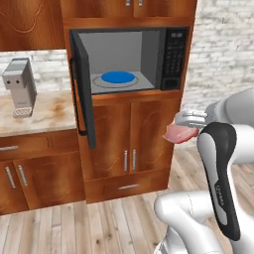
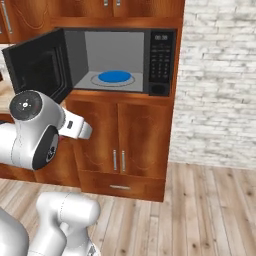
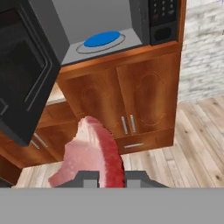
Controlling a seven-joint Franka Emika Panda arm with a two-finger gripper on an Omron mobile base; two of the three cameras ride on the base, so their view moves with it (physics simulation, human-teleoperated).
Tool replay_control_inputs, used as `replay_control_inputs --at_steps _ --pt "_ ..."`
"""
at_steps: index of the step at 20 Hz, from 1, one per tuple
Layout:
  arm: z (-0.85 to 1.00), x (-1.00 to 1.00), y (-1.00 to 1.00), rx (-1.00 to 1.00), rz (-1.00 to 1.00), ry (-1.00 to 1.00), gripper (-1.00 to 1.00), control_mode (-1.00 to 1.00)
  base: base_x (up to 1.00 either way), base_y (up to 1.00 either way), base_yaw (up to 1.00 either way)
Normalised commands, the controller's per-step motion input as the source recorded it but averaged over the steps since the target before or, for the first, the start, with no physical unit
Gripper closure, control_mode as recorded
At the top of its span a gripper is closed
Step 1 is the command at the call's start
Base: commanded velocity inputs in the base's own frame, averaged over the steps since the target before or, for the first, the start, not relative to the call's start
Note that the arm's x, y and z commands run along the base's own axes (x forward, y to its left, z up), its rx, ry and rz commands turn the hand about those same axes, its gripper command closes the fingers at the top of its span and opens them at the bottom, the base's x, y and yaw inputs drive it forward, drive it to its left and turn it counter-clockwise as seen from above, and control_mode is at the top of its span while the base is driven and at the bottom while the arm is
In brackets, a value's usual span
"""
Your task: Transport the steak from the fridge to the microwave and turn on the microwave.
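Note:
The steak (image 3: 93, 153), a pinkish-red slab with paler edges, sticks out from between my gripper's (image 3: 109, 178) fingers, which are shut on it. From the left base view the gripper (image 1: 187, 120) hangs to the right of and below the microwave (image 1: 173, 54), with the steak (image 1: 176, 133) drooping from it, in front of the lower cabinet doors. The black microwave (image 2: 161, 50) stands with its door (image 1: 83, 94) swung wide to the left. A round blue plate (image 1: 118, 77) lies on the turntable inside the grey cavity. The fridge is out of view.
A small grey coffee machine (image 1: 20, 87) stands on the pale counter (image 1: 49, 114) left of the open door (image 3: 22, 74). Wooden cabinets (image 2: 120, 140) sit under the microwave, a white brick wall (image 2: 220, 85) is to the right, and wood floor lies below.

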Motion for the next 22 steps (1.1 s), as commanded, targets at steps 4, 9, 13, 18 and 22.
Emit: replay_control_inputs --at_steps 4,9,13,18,22 --pt "0.0 0.0 0.0 0.0 0.0 0.0 1.0 1.0 0.64 -0.11 0.0" --pt "0.0 0.0 0.0 0.0 0.0 0.0 1.0 1.0 0.59 0.09 0.0" --pt "0.0 0.0 0.0 0.0 0.0 0.0 1.0 1.0 0.53 0.02 0.0" --pt "0.0 0.0 0.0 0.0 0.0 0.0 1.0 1.0 0.32 0.15 -0.01" --pt "0.0 0.0 0.0 0.0 0.0 0.0 1.0 1.0 0.36 0.24 -0.03"
